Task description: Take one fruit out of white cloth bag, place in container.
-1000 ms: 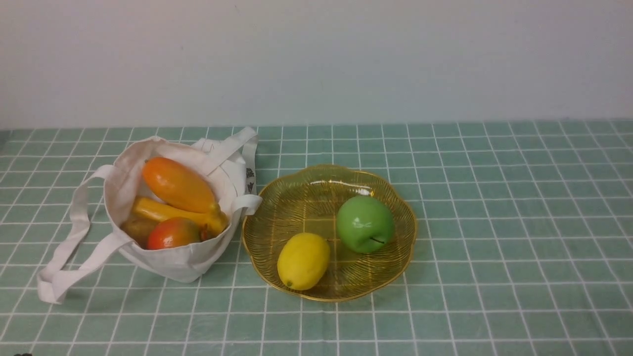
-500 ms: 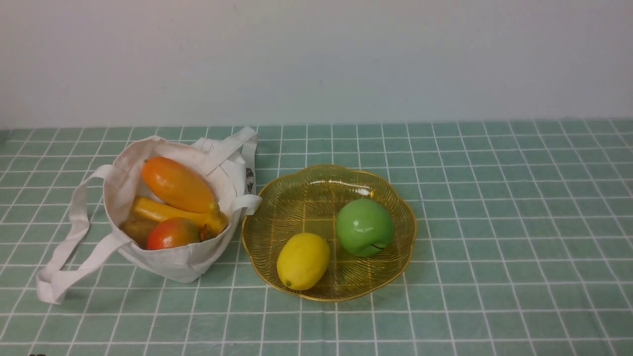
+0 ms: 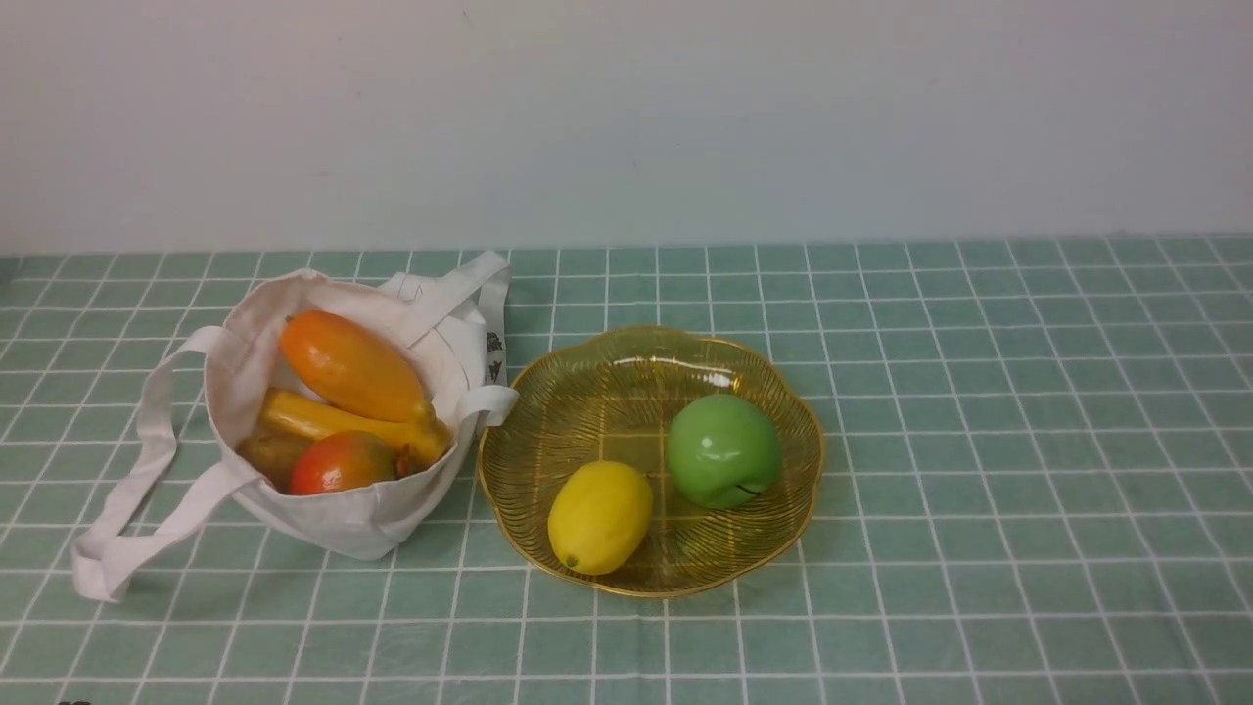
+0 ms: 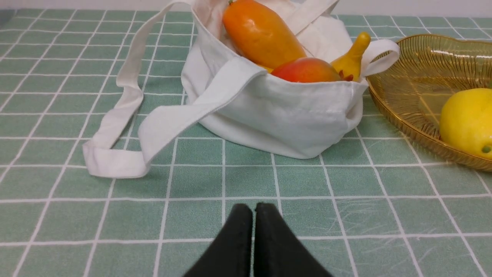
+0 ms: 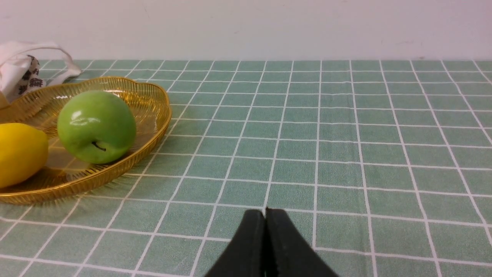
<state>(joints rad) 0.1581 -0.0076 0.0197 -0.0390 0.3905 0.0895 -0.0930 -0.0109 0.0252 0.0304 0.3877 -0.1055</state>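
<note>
With both black grippers, left (image 4: 253, 207) and right (image 5: 265, 213), hovering pressed together and empty nearest me, the smooth yellow lemon (image 3: 599, 516) is sitting at seven o'clock in the scalloped amber dish (image 3: 783, 524), where the green apple (image 3: 723, 450) could roll if jostled, beside the white cloth bag (image 3: 343, 514).

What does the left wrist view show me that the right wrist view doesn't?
Only the left wrist view: the white cloth bag's body with its fruit, an orange mango-like fruit on top, plus the shut left end effector.
Only the right wrist view: the green apple in the container, open tablecloth beyond, and the shut right end effector.
Both: the lemon lying in the container, and part of its rim.
</note>
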